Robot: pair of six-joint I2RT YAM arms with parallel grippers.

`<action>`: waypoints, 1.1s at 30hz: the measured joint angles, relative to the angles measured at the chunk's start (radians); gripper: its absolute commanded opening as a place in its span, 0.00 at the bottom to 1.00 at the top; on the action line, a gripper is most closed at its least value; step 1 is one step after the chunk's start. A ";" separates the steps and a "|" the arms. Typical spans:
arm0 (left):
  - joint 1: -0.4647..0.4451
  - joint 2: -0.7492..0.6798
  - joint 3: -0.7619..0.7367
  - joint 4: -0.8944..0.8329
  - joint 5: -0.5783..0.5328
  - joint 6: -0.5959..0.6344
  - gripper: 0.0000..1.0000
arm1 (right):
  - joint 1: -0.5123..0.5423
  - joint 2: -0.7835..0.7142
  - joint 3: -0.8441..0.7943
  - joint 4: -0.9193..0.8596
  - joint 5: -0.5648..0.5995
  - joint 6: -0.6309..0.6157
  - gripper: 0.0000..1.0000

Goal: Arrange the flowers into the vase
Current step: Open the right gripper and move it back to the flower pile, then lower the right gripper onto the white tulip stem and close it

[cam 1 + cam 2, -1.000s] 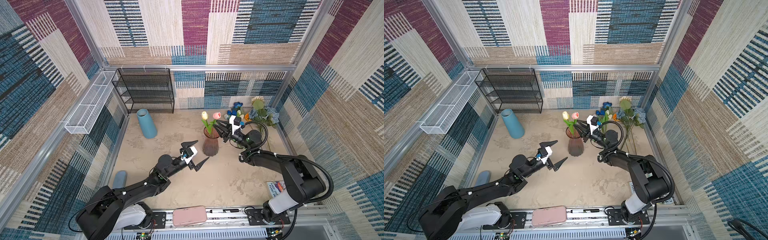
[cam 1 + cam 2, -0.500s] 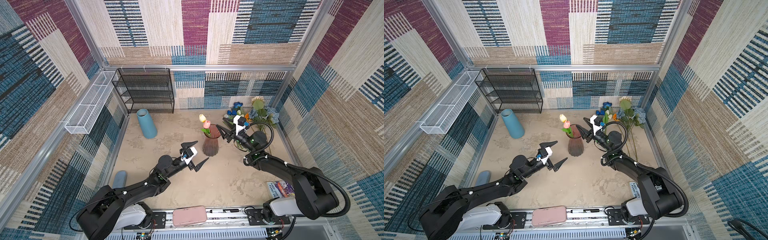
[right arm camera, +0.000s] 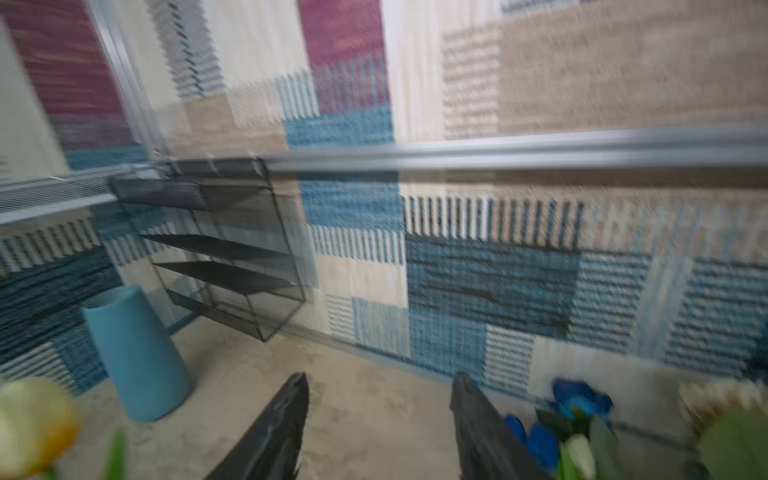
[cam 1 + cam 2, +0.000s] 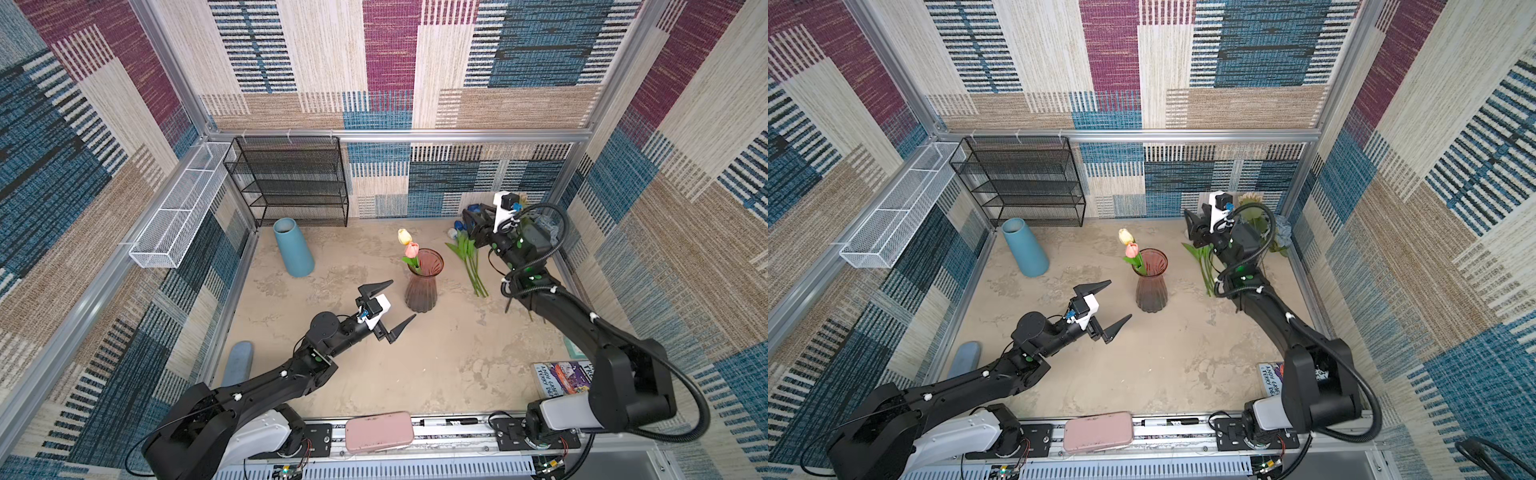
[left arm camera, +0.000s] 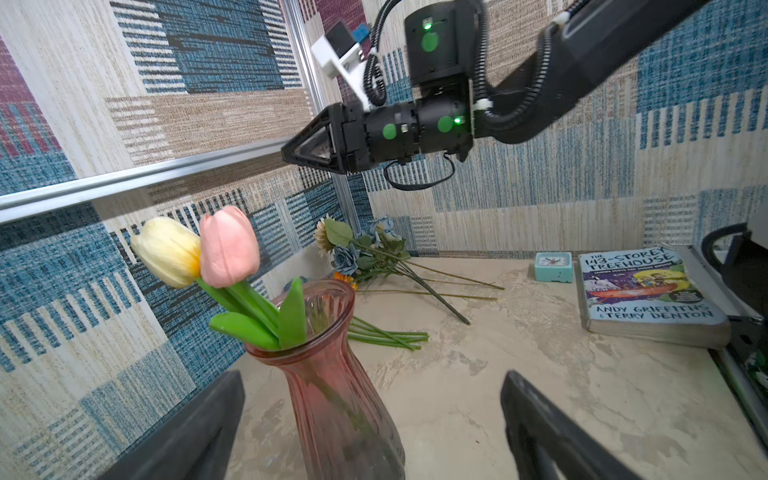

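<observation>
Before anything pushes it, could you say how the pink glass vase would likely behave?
The pink glass vase is tall with a narrow waist, so a high push may tip it. Its tulips lean over one side, likely worsening that. Glass: probably breakable.

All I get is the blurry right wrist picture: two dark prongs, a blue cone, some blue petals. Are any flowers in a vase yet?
Observer: Yes. A pink glass vase stands mid-table, holding a cream tulip and a pink tulip.
Operator: What is the other arm doing?
Observer: The left gripper hangs beside that vase, wide open and empty, not touching it.
Operator: Is anything behind my camera?
Observer: A paperback book and a small teal clock sit along the table's right side.
</observation>
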 measured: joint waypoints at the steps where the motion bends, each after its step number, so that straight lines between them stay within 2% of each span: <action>1: 0.000 0.006 -0.010 -0.002 -0.003 0.000 0.99 | -0.028 0.054 0.040 -0.077 0.018 0.010 0.41; 3: 0.000 0.023 -0.031 -0.007 -0.018 0.000 0.99 | -0.064 0.159 0.118 -0.237 0.058 0.023 0.36; 7: 0.000 0.050 -0.041 -0.007 -0.021 0.000 0.99 | -0.065 0.344 0.269 -0.468 0.067 -0.015 0.31; 14: 0.000 0.101 -0.017 -0.008 -0.019 0.000 0.99 | -0.057 0.567 0.459 -0.726 0.095 -0.083 0.29; 25: 0.000 0.129 0.002 -0.012 -0.008 0.000 0.99 | -0.028 0.682 0.520 -0.850 0.129 -0.111 0.26; 33: 0.000 0.129 0.002 -0.012 -0.006 0.000 0.99 | -0.020 0.694 0.525 -0.829 0.130 -0.111 0.10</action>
